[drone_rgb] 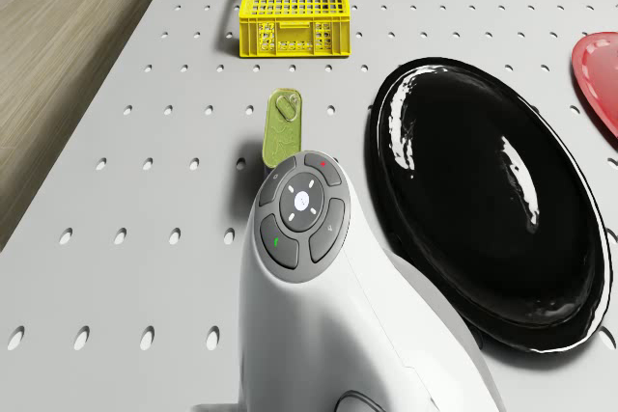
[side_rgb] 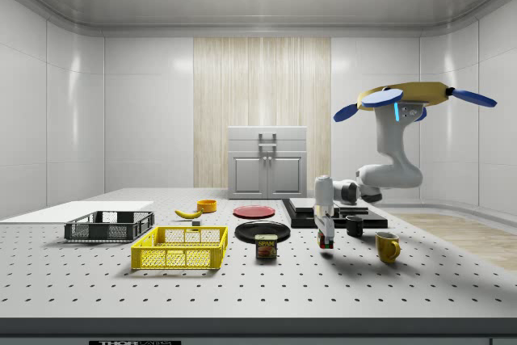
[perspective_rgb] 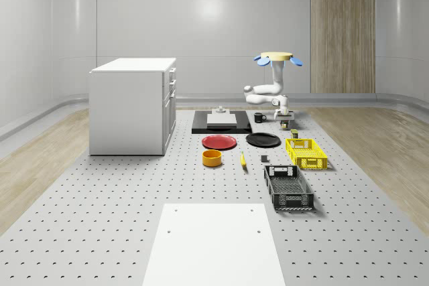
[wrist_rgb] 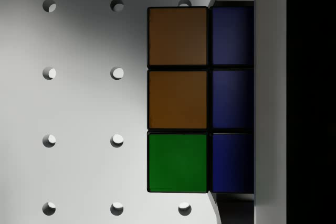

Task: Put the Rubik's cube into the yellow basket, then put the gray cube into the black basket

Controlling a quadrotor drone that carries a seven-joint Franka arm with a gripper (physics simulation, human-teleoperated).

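Note:
The drone (side_rgb: 414, 96) hovers over the back right part of the table, its white arm bent down towards the table. My gripper (side_rgb: 325, 237) is shut on the Rubik's cube (side_rgb: 326, 241), which hangs just above the table beside a tin can. In the wrist view the Rubik's cube (wrist_rgb: 178, 98) shows orange, green and blue tiles. The yellow basket (perspective_rgb: 307, 153) stands in front of my gripper (perspective_rgb: 285, 123), and the black basket (perspective_rgb: 289, 187) lies nearer still. The small gray cube (perspective_rgb: 264, 159) rests on the table between the baskets and the banana.
The tin can (drone_rgb: 282, 127) stands by the arm's wrist (drone_rgb: 301, 214), with a black plate (drone_rgb: 483, 200) beside it. A red plate (perspective_rgb: 219, 141), an orange bowl (perspective_rgb: 212, 158) and a banana (perspective_rgb: 242, 159) lie mid-table. A yellow mug (side_rgb: 388, 246), a black mug (side_rgb: 355, 225) and a white cabinet (perspective_rgb: 133, 105) stand nearby.

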